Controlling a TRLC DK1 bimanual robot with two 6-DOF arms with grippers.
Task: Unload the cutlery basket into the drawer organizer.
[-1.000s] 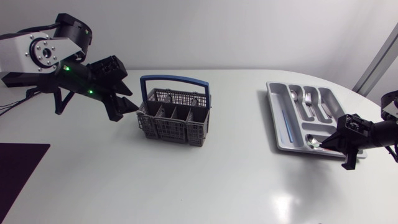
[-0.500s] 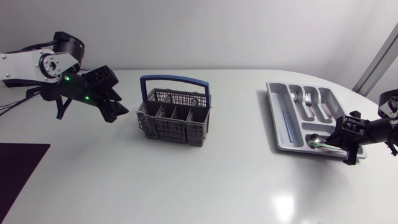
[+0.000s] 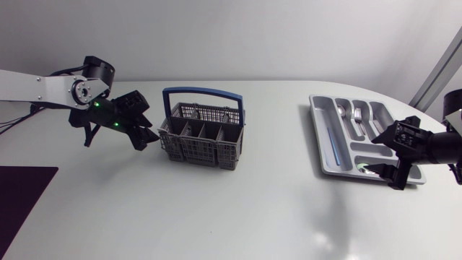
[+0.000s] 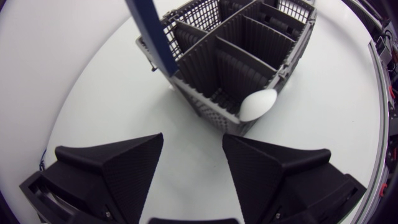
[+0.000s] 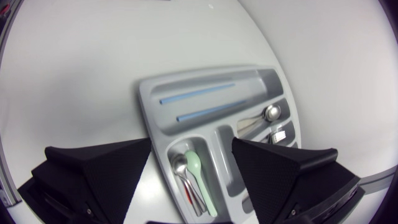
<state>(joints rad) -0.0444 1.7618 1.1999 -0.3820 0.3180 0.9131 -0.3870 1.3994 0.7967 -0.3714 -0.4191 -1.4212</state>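
Observation:
The grey cutlery basket [image 3: 198,148] with a blue handle [image 3: 203,92] stands left of the table's middle. My left gripper [image 3: 146,135] hangs open just off its left end. In the left wrist view a white spoon bowl [image 4: 258,104] pokes out of the nearest corner compartment of the basket [image 4: 205,68], ahead of the open gripper [image 4: 193,155]. The silver organizer [image 3: 317,137] lies at the right. My right gripper [image 3: 390,170] is open over its front end. Below it, a pale green spoon [image 5: 196,169] lies beside a metal spoon [image 5: 180,165] in one compartment.
Metal forks and spoons [image 3: 357,115] fill the organizer's far compartments, and two thin blue sticks [image 5: 199,99] lie in its long slot. A dark mat [image 3: 22,195] covers the table's left front corner. White tabletop stretches between basket and organizer.
My right gripper has opened, let the green spoon go into the organizer and risen a little. My left arm has come down and right, close to the basket's left end.

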